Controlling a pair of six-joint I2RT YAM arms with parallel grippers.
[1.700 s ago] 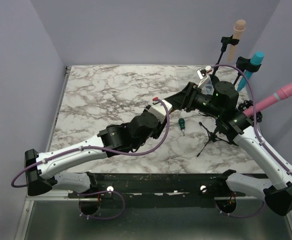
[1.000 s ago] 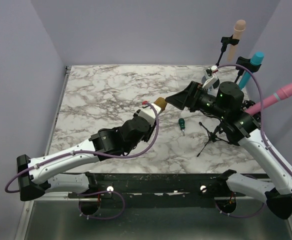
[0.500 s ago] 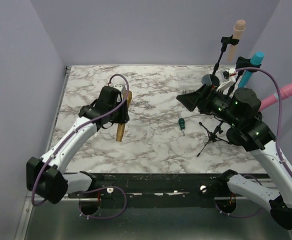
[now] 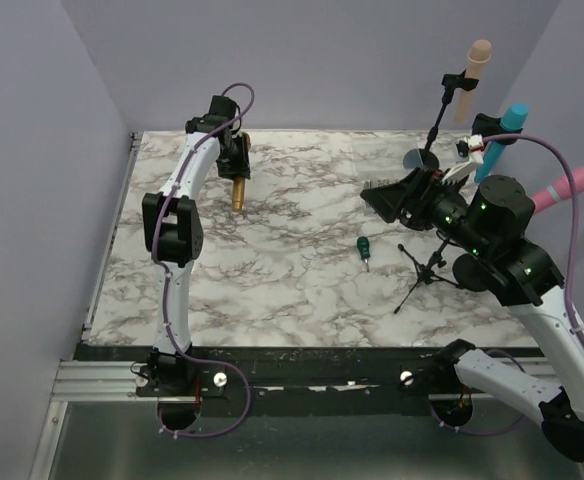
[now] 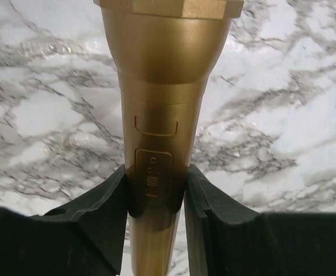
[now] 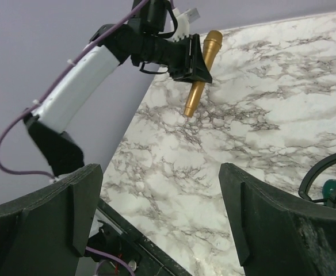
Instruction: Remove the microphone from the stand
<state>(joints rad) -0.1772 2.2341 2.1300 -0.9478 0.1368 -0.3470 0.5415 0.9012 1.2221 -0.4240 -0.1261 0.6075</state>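
Note:
My left gripper (image 4: pixel 236 158) is shut on a gold microphone (image 4: pixel 238 187), which hangs tilted over the back left of the marble table (image 4: pixel 212 280). Up close, the black fingers (image 5: pixel 102 210) clamp the gold microphone (image 5: pixel 165 109) around its switch panel, with my left gripper (image 5: pixel 156 198) centred on the handle. My right gripper (image 4: pixel 381 201) stands open and holds nothing, near a small black tripod stand (image 4: pixel 421 274) at the right. From the right wrist I see the gold microphone (image 6: pixel 201 72) held by my left gripper (image 6: pixel 192 58), and my right gripper (image 6: pixel 159 215) stands wide open.
At the back right, taller stands carry a beige microphone (image 4: pixel 475 65), a teal one (image 4: pixel 506 128) and a pink one (image 4: pixel 564 188). A small green object (image 4: pixel 363 248) lies on the marble beside the tripod. Purple walls close in the left, back and right sides.
My left arm has swung from the middle of the table to the back left, carrying the gold microphone. My right gripper has drawn back a little to the right, still open.

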